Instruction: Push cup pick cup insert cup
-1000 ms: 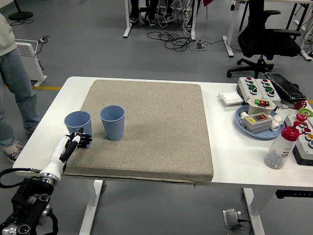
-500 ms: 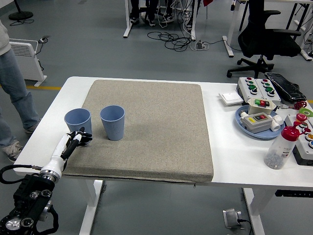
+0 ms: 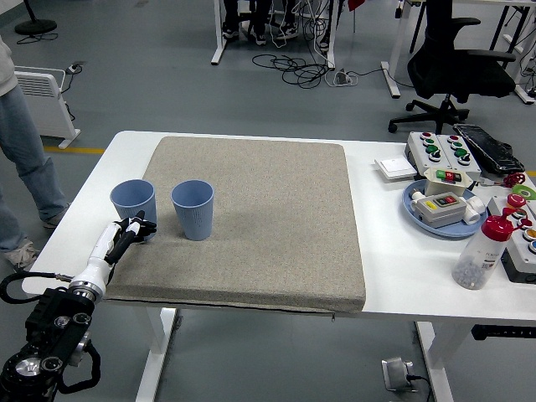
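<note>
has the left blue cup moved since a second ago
Yes, slightly. The left cup has shifted up the picture, toward the table's far side, judged against the mat's left edge, with the left robot hand at its base.

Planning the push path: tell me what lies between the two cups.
Nothing: the head view shows only bare mat between the left cup and the right cup.

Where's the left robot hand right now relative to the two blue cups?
In the head view the left robot hand sits at the mat's left edge, against the base of the left blue cup; the right blue cup stands just beyond.
</note>
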Motion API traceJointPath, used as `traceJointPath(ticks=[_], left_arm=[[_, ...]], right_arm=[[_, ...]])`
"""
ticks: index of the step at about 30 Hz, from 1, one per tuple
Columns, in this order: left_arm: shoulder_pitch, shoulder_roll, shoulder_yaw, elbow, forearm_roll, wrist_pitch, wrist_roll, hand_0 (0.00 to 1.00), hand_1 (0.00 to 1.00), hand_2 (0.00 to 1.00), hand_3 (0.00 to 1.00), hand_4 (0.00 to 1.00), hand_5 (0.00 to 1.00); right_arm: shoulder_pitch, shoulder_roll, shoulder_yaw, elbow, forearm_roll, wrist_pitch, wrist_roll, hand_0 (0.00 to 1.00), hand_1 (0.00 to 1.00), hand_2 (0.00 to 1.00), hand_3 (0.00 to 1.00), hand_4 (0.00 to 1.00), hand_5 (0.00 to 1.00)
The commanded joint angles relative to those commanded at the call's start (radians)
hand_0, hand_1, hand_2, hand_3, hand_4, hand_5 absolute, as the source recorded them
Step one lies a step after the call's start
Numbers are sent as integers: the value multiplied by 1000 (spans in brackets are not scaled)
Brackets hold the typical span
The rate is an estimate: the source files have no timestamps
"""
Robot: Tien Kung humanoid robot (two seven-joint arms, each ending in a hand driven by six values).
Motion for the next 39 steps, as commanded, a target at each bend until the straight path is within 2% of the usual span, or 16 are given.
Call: traceJointPath(ticks=[7, 18, 27, 39], left_arm=[[-46, -3, -15, 61, 24, -1, -11, 720, 713, 623, 536, 592, 998], [-115, -28, -121, 159, 107, -3, -32, 719, 712, 624, 534, 591, 998], [-162, -42, -162, 214, 157, -7, -49, 717, 710, 620, 530, 588, 998], [-214, -47, -228, 286, 243, -14, -69, 714, 706, 617, 525, 586, 998]], right_arm=[[0, 2, -3, 0, -2, 0, 0, 731, 663, 668, 588, 122, 571], [3, 1, -17, 0, 2, 0, -1, 731, 662, 668, 587, 119, 569], [7, 1, -28, 0, 7, 0, 0, 731, 662, 668, 586, 119, 569], [10, 5, -53, 0, 14, 3, 0, 730, 662, 667, 586, 119, 568]])
